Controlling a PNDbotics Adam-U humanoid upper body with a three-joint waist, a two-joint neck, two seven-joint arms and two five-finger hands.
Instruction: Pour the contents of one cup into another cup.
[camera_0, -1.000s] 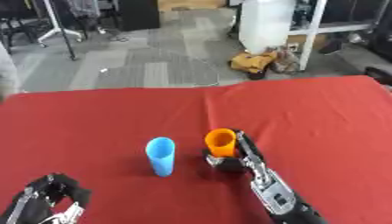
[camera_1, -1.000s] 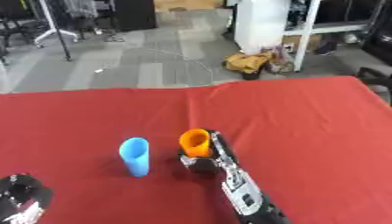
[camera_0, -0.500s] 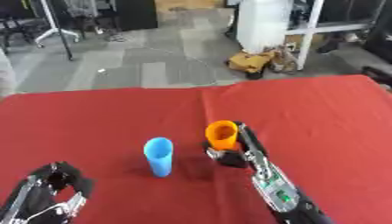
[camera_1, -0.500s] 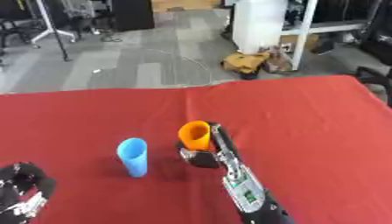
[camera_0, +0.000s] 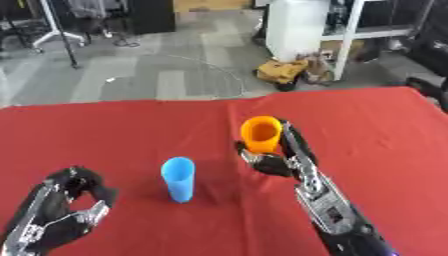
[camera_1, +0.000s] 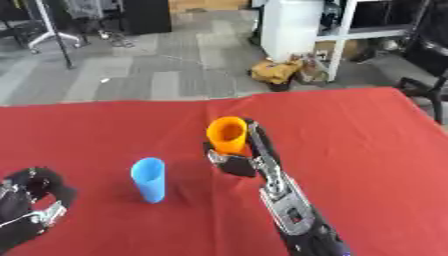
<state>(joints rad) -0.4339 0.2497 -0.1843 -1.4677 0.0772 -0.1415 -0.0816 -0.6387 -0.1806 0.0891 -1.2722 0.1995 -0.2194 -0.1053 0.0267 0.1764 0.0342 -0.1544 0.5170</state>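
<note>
An orange cup (camera_0: 261, 133) is held above the red table (camera_0: 385, 130), tipped so its mouth faces me. My right hand (camera_0: 278, 157) is shut on it, fingers up its right side and thumb below. A blue cup (camera_0: 178, 179) stands upright on the cloth, to the left of the orange one and a little nearer to me. My left hand (camera_0: 63, 210) hovers at the lower left corner with its fingers curled and nothing in it. The orange cup looks empty; what is inside the blue one does not show.
The table's far edge (camera_0: 219, 100) runs across the middle of the view. Beyond it lie a grey floor, a white cabinet (camera_0: 302, 27) and a yellow object (camera_0: 284, 72) on the floor.
My right hand has lifted the orange cup off the table and tilted its mouth toward me. The blue cup stays put. The left hand has come slightly further into view.
</note>
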